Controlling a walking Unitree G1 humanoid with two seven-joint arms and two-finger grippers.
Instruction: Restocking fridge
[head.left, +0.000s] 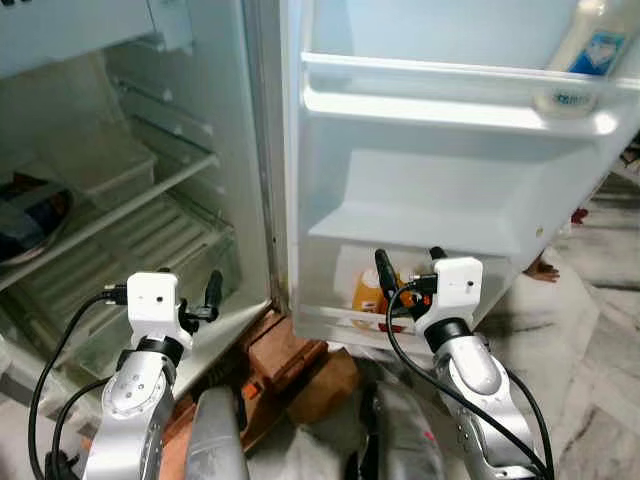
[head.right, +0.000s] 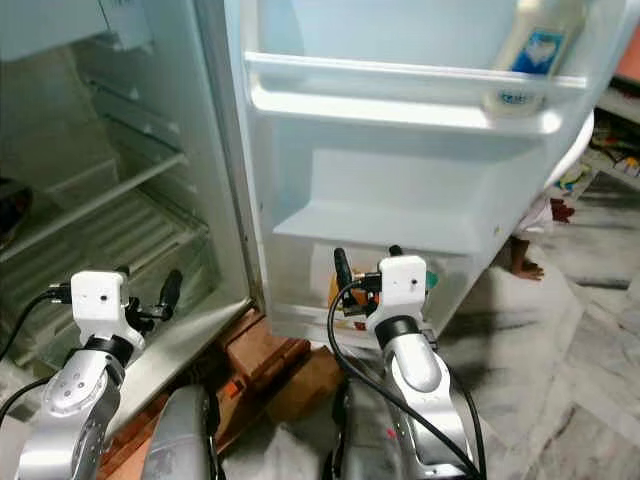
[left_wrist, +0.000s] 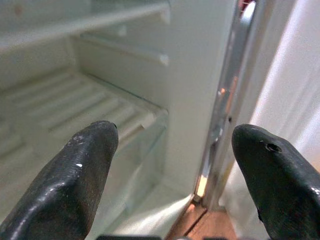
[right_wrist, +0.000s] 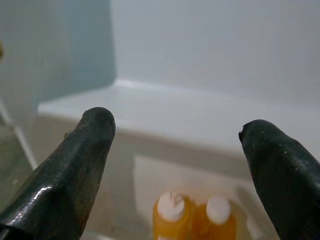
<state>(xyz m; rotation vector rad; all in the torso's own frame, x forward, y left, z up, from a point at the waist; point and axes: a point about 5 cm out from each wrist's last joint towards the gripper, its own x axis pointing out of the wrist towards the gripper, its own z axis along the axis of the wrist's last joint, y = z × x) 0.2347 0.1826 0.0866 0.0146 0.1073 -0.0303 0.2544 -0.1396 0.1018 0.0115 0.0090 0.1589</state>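
Note:
The fridge stands open, its door (head.left: 430, 190) swung out to the right. Two orange bottles (right_wrist: 172, 215) with white caps stand side by side in the lowest door shelf (head.left: 340, 320). My right gripper (head.left: 408, 256) is open just in front of and above them, holding nothing. A white bottle with a blue label (head.left: 590, 45) stands in the upper door shelf. My left gripper (head.left: 195, 290) is open and empty at the fridge's lower compartment, close to the ribbed drawer cover (left_wrist: 75, 110).
Brown bricks (head.left: 290, 360) lie on the floor under the fridge's front corner. Inside at the far left a dark bowl (head.left: 30, 215) sits on a shelf. A person's hand (head.left: 545, 268) rests on the marble floor beyond the door.

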